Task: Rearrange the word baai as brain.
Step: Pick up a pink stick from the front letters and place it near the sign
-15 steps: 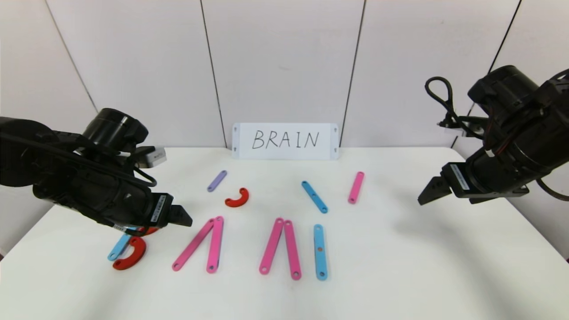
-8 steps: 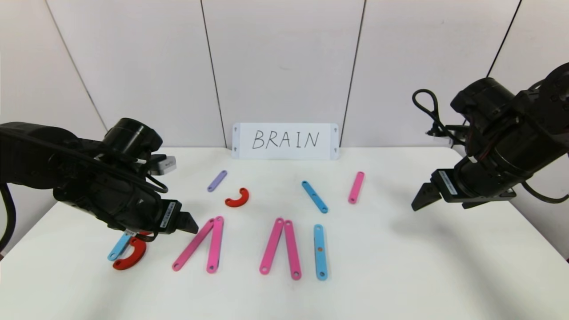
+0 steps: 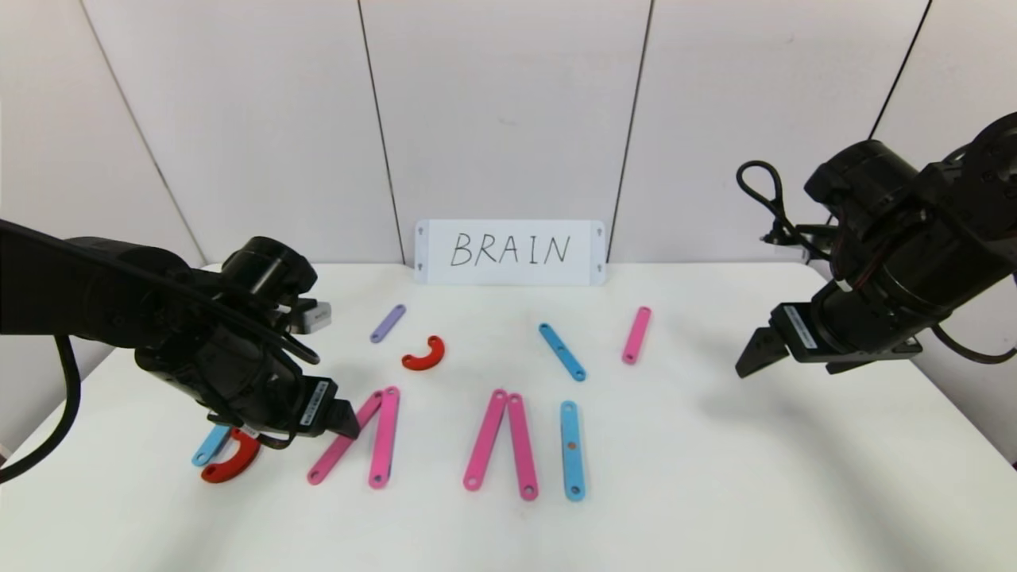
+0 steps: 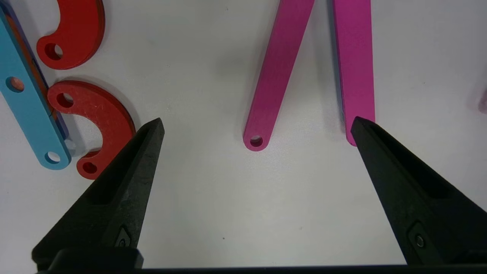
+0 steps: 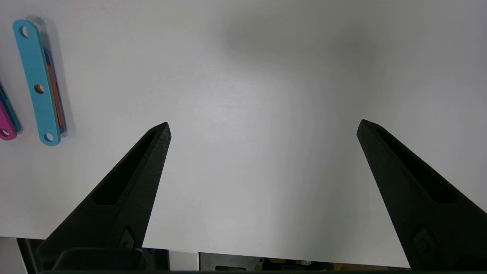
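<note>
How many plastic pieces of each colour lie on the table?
Pink strips: 5
Blue strips: 3
Purple strip: 1
Red curves: 3, one seen only from the left wrist
Total: 12

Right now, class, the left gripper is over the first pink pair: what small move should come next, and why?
Probably lower the left gripper, jaws open, onto the slanted pink strip and close on it. Its holed end lies between the fingertips, and the first A must become an R. The right gripper hangs open, apart from the pieces.
</note>
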Controlling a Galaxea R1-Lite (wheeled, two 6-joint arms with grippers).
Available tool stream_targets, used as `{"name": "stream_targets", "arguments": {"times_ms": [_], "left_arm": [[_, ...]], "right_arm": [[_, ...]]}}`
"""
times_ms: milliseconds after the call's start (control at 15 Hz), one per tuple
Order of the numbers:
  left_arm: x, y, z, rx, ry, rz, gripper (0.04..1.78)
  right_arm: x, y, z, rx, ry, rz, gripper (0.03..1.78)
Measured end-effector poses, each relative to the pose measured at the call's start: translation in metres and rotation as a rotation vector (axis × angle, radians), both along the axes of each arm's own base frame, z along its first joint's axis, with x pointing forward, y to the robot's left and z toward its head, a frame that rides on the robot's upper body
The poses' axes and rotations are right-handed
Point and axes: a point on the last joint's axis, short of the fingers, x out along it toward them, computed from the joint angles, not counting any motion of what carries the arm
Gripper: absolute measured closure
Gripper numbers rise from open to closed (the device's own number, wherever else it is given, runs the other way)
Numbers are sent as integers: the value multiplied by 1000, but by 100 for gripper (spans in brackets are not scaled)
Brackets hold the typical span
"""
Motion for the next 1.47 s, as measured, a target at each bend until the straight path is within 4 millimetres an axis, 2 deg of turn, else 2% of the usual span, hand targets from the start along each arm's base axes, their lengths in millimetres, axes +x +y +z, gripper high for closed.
{"name": "stream_targets", "arguments": {"times_ms": [333,1000,1467], "left_arm": [[5,-1,-13,23,41,-24,10],[7,-11,-25,21,18,-63,10],[8,-11,-28,29,23,-59,10]], "right_arm": [[0,0,0,-2,-1,1,10],[-1,0,0,-2,0,1,10],[-1,0,0,-3,0,1,10]]}}
